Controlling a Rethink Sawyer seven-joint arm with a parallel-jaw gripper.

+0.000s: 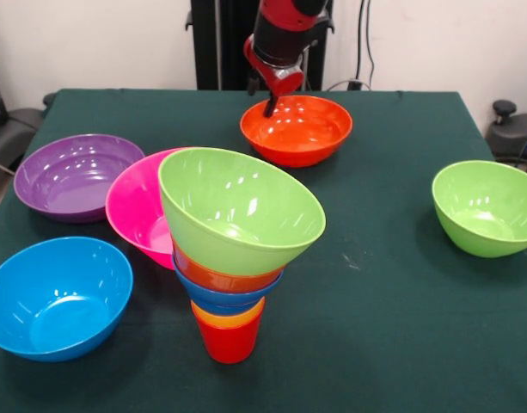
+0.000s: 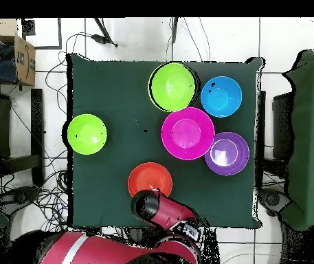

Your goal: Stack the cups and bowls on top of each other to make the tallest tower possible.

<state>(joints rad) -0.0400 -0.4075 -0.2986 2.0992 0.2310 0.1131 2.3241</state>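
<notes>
The tower (image 1: 233,258) stands near the table's front: red cup (image 1: 229,342) lowest, then an orange cup, a small blue bowl, a small orange-red bowl and a tilted lime green bowl (image 1: 242,211) on top. In the overhead view only that green bowl (image 2: 173,86) of the tower shows. My gripper (image 1: 270,103) hangs at the far-left rim of the large orange-red bowl (image 1: 296,129), at the far side of the table. In the overhead view the gripper (image 2: 148,204) sits at the edge of that bowl (image 2: 150,179), under the arm.
A pink bowl (image 1: 134,211) leans right behind the tower. A purple bowl (image 1: 74,176), a light blue bowl (image 1: 57,297) and a second lime green bowl (image 1: 487,206) stand apart on the dark green table (image 1: 392,284).
</notes>
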